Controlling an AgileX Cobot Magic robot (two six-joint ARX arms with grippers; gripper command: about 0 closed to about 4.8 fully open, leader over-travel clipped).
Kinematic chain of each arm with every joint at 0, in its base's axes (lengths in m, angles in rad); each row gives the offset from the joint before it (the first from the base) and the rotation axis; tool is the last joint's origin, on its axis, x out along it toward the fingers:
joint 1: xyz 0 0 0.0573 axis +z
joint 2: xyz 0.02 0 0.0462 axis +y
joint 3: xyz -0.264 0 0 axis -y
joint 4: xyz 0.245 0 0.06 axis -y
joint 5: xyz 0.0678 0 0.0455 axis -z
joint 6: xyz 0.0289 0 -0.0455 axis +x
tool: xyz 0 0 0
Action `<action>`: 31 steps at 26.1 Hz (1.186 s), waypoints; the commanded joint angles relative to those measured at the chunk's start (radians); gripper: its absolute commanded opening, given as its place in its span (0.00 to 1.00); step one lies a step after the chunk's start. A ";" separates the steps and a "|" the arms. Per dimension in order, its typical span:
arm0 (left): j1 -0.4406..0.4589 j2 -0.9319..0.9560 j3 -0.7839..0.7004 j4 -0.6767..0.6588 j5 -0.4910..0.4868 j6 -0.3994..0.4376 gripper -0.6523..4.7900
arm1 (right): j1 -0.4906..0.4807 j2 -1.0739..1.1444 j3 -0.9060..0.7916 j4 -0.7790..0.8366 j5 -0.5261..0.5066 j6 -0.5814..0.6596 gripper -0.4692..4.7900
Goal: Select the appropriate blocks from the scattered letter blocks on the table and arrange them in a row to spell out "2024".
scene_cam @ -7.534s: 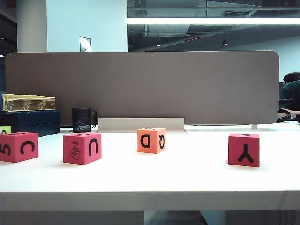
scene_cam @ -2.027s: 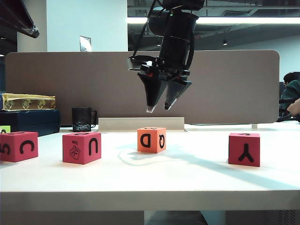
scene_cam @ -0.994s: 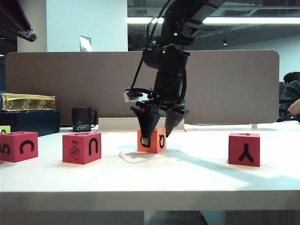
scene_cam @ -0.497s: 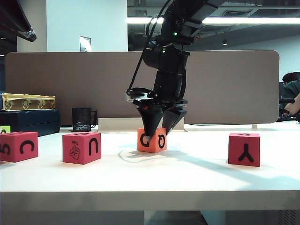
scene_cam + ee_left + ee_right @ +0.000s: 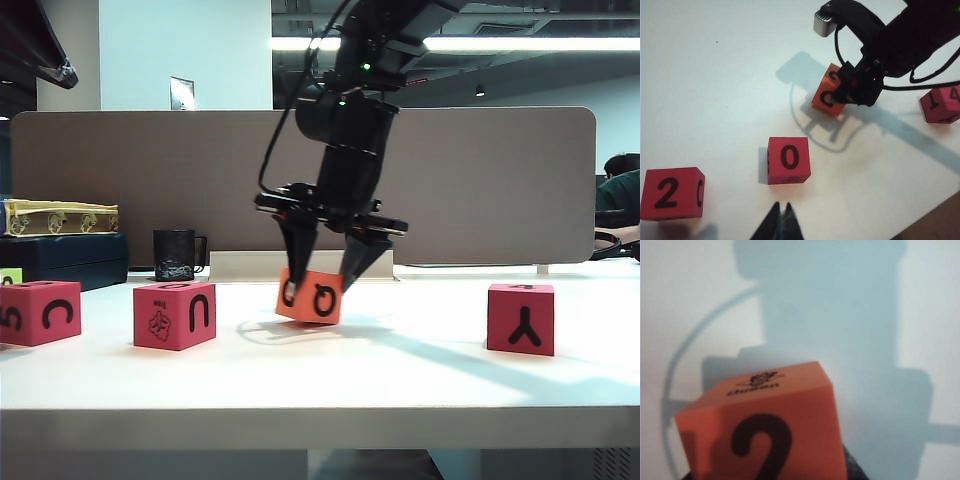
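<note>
right claw: The right claw (image 5: 318, 285) is squeezing the orange block (image 5: 311, 294) between its two fingers, and the block is tipping with one edge just off the table (image 5: 400, 370).
left claw: The left claw (image 5: 780, 223) is pressed together, holding nothing, and is hanging high over the table well away from the "0" block (image 5: 788, 160).
other blocks: The first "2" block (image 5: 671, 194) is sitting off to one side of the left claw, and the "4" block (image 5: 940, 103) is waiting well past the right claw.
slipping: The orange block is leaning, so I think it may be twisting out of the fingers and dropping.
wrong face: If it is turning, its "2" (image 5: 761, 444) may be ending up facing away.
bumping: Carrying it low is not knocking the "0" block out of line.
</note>
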 commanded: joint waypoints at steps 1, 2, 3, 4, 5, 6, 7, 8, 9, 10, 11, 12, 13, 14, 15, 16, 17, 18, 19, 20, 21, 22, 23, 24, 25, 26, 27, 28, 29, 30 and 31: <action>0.000 -0.003 0.006 0.005 0.003 0.003 0.11 | 0.011 -0.006 0.012 0.002 -0.012 0.052 0.55; 0.000 -0.003 0.006 0.005 0.003 0.003 0.11 | 0.015 -0.006 0.012 0.000 -0.011 0.060 0.55; 0.000 -0.003 0.006 0.005 0.003 0.004 0.11 | 0.016 -0.006 0.012 -0.007 -0.011 0.069 0.55; 0.000 -0.003 0.006 0.005 0.003 0.004 0.11 | 0.017 -0.007 0.012 -0.017 -0.012 0.074 0.55; 0.000 -0.003 0.006 0.005 0.006 0.004 0.11 | 0.018 -0.007 0.012 -0.029 -0.011 0.075 0.55; 0.000 -0.003 0.006 0.005 0.006 0.004 0.11 | 0.019 -0.007 0.012 -0.042 -0.011 0.075 0.55; 0.000 -0.003 0.006 0.005 0.006 0.004 0.11 | 0.019 -0.007 0.012 -0.056 -0.012 0.075 0.55; 0.000 -0.003 0.006 0.005 0.006 0.004 0.11 | 0.020 -0.008 0.012 -0.076 -0.012 0.075 0.55; 0.000 -0.003 0.006 0.006 0.006 0.004 0.11 | 0.020 -0.008 0.012 -0.092 -0.012 0.075 0.55; 0.000 -0.003 0.006 0.007 0.006 0.004 0.11 | 0.020 -0.008 0.012 -0.108 -0.013 0.076 0.55; 0.000 -0.003 0.006 0.013 0.006 0.003 0.11 | 0.020 -0.008 0.012 -0.142 -0.015 0.088 0.55; 0.000 -0.003 0.006 0.024 0.006 0.003 0.11 | 0.022 -0.008 0.012 -0.171 -0.021 0.098 0.55; 0.000 -0.003 0.006 0.029 0.006 0.003 0.11 | 0.023 -0.008 0.012 -0.180 -0.037 0.098 0.55; 0.000 -0.003 0.006 0.032 0.006 0.002 0.11 | 0.027 -0.008 0.012 -0.188 -0.048 0.098 0.55; 0.000 -0.003 0.006 0.032 0.006 0.000 0.11 | 0.031 -0.008 0.012 -0.193 -0.066 0.098 0.55; 0.000 -0.003 0.006 0.032 0.006 -0.001 0.11 | 0.034 -0.008 0.012 -0.195 -0.074 0.098 0.55; 0.000 -0.003 0.006 0.032 0.006 -0.002 0.11 | 0.041 -0.007 0.012 -0.195 -0.083 0.098 0.55; 0.000 -0.003 0.006 0.031 0.006 -0.004 0.11 | 0.047 -0.007 0.012 -0.194 -0.084 0.098 0.55; 0.000 -0.003 0.006 0.030 0.006 -0.004 0.11 | 0.058 -0.007 0.012 -0.192 -0.082 0.098 0.55; 0.000 -0.003 0.006 0.024 0.006 -0.004 0.11 | 0.068 -0.007 0.012 -0.184 -0.088 0.098 0.55; 0.000 -0.003 0.006 0.020 0.007 -0.004 0.11 | 0.071 -0.007 0.012 -0.180 -0.088 0.098 0.55; 0.000 -0.003 0.006 0.018 0.006 -0.004 0.11 | 0.077 -0.007 0.012 -0.174 -0.098 0.098 0.55; 0.000 -0.003 0.006 0.016 0.007 -0.004 0.11 | 0.082 -0.007 0.012 -0.171 -0.098 0.097 0.57; 0.000 -0.003 0.006 0.013 0.007 -0.004 0.11 | 0.082 -0.007 0.012 -0.166 -0.102 0.097 0.60; 0.000 -0.003 0.006 0.011 0.007 -0.004 0.11 | 0.085 -0.007 0.012 -0.160 -0.102 0.097 0.65; 0.000 -0.003 0.006 0.009 0.007 -0.004 0.11 | 0.089 -0.006 0.012 -0.156 -0.101 0.098 0.68; 0.000 -0.003 0.006 0.006 0.006 -0.004 0.11 | 0.091 -0.006 0.012 -0.153 -0.095 0.098 0.72; 0.000 -0.003 0.006 0.005 0.006 -0.004 0.11 | 0.092 -0.006 0.012 -0.148 -0.094 0.098 0.75; 0.000 -0.003 0.006 0.002 0.006 -0.004 0.11 | 0.093 -0.006 0.012 -0.146 -0.094 0.098 0.75; 0.000 -0.003 0.006 0.000 0.006 -0.004 0.11 | 0.093 -0.006 0.012 -0.146 -0.095 0.098 0.75; 0.000 -0.003 0.006 -0.002 0.006 -0.004 0.11 | 0.093 -0.006 0.012 -0.144 -0.094 0.098 0.75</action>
